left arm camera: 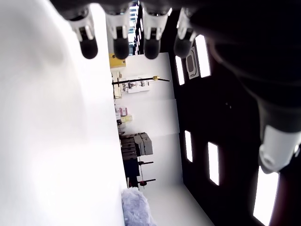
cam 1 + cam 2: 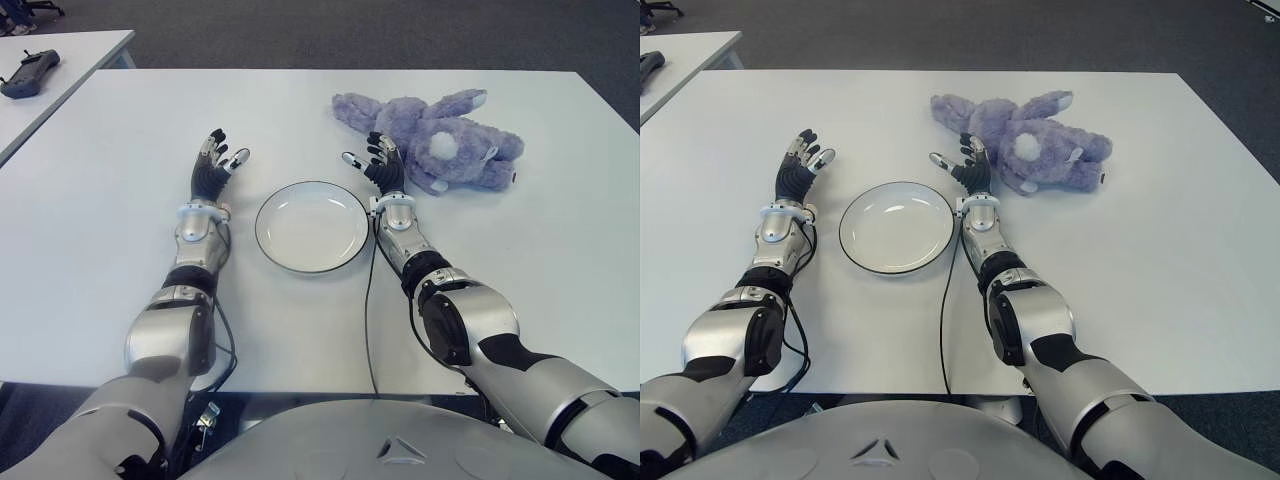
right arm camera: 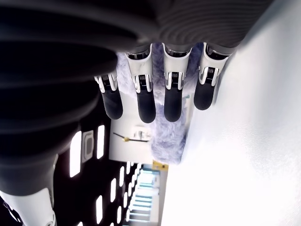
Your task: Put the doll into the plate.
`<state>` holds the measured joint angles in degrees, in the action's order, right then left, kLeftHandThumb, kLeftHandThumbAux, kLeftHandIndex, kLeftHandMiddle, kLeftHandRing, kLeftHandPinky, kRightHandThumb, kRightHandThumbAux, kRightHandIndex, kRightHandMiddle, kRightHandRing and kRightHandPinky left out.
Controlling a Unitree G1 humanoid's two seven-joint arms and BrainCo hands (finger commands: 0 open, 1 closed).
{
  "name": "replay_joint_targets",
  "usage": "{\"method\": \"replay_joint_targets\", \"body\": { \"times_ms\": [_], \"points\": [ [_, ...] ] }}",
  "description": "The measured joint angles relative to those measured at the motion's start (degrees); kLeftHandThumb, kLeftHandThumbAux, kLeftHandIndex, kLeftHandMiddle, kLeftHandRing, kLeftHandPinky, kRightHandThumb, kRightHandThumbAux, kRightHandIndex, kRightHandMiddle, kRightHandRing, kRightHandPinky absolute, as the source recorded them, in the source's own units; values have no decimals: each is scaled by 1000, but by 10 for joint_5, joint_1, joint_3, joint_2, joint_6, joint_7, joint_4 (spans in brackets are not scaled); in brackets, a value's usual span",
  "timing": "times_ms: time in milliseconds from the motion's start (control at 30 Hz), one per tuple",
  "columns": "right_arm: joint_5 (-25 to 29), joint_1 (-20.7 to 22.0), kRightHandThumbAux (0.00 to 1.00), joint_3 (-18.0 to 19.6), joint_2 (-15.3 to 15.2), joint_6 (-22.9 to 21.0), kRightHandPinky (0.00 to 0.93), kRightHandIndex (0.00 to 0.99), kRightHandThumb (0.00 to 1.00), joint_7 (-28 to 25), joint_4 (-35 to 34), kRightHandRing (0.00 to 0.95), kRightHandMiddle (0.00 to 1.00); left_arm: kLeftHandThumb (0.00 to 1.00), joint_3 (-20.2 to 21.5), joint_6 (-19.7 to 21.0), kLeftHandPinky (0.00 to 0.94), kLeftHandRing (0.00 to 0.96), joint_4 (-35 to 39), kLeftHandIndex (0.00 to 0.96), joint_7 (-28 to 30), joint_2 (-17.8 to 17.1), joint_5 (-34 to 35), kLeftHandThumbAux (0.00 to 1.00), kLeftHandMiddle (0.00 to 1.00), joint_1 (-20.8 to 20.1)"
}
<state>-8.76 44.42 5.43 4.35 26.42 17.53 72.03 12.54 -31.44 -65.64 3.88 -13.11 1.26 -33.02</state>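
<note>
1. A white bench [image 2: 300,330] stands over grey carpet [image 2: 350,30].
2. The purple doll [image 2: 435,140] lies beyond the white plate [image 2: 311,226].
3. The right robot hand [image 2: 378,165] is spread and empty beside the doll.
4. The left robot hand [image 2: 213,165] is spread and empty, left of the plate.

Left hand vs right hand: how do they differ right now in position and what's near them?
The left hand shows left of the plate, with only bare table ahead; the right hand shows right of the plate, its fingertips just short of the doll. The right hand alone has the doll within close reach. Both are open, fingers spread, holding nothing.
</note>
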Motion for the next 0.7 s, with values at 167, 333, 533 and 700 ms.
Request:
{"method": "replay_joint_targets", "body": {
  "times_ms": [167, 333, 533, 700],
  "points": [
    [0, 0, 731, 0, 0, 0, 134, 155, 0, 0, 0, 154, 179, 0, 0, 0, 0, 0, 0, 0, 0, 0, 0, 563, 0, 0],
    [0, 0, 724, 0, 0, 0, 130, 149, 0, 0, 0, 149, 172, 0, 0, 0, 0, 0, 0, 0, 0, 0, 0, 562, 0, 0],
    [1, 0, 708, 2, 0, 0, 125, 147, 0, -1, 0, 146, 169, 0, -1, 0, 0, 0, 0, 0, 0, 0, 0, 544, 0, 0],
    [2, 0, 708, 3, 0, 0, 123, 144, 0, -2, 0, 143, 165, 0, -1, 0, 0, 0, 0, 0, 0, 0, 0, 540, 0, 0]
  ]
}}
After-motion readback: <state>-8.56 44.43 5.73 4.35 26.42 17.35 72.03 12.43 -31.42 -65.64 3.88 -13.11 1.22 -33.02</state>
